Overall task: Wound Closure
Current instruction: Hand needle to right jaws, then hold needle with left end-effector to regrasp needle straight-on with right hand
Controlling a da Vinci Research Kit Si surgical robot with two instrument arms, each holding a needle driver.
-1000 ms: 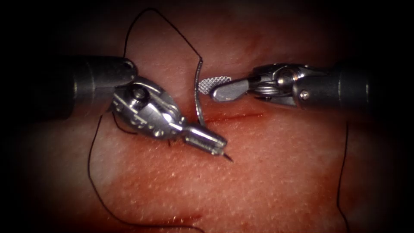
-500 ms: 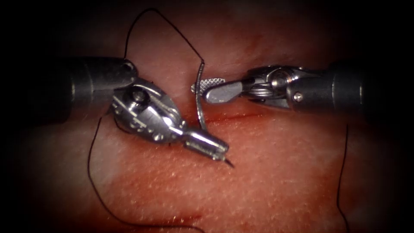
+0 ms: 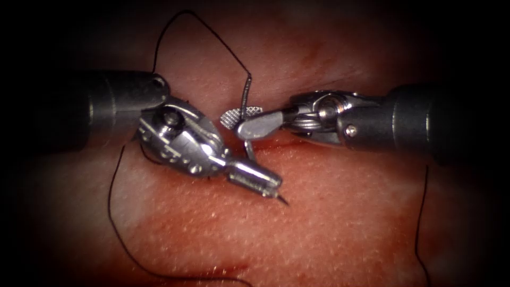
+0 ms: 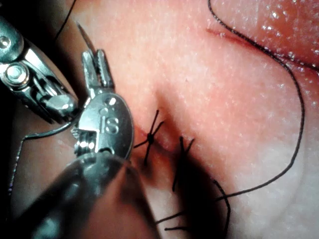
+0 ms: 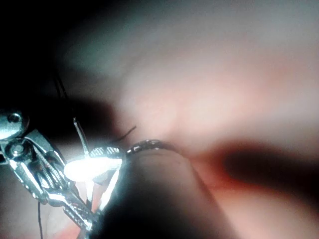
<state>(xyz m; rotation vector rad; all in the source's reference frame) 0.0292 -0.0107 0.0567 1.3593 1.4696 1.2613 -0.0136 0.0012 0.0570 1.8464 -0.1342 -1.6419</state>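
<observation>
The left tool (image 3: pixel 258 182) gripped the needle (image 3: pixel 245 98) near its pointed end, its jaws clamped so that the sharp tip poked out just beyond them, below the cut (image 3: pixel 297 142). The needle's body curved up from those jaws, out of the tissue (image 3: pixel 345 223), to its tail end where the thread (image 3: pixel 202 24) joined. The right tool (image 3: pixel 241 121) had moved leftward over the past second and now straddled the needle's upper shaft with its 2 jaws parted (not yet closed on the metal). The thread looped up from the tail and trailed down the left side of the tissue. In the left wrist view, 2 tied stitches (image 4: pixel 151 139) crossed the cut beside the left tool (image 4: pixel 97 67).
</observation>
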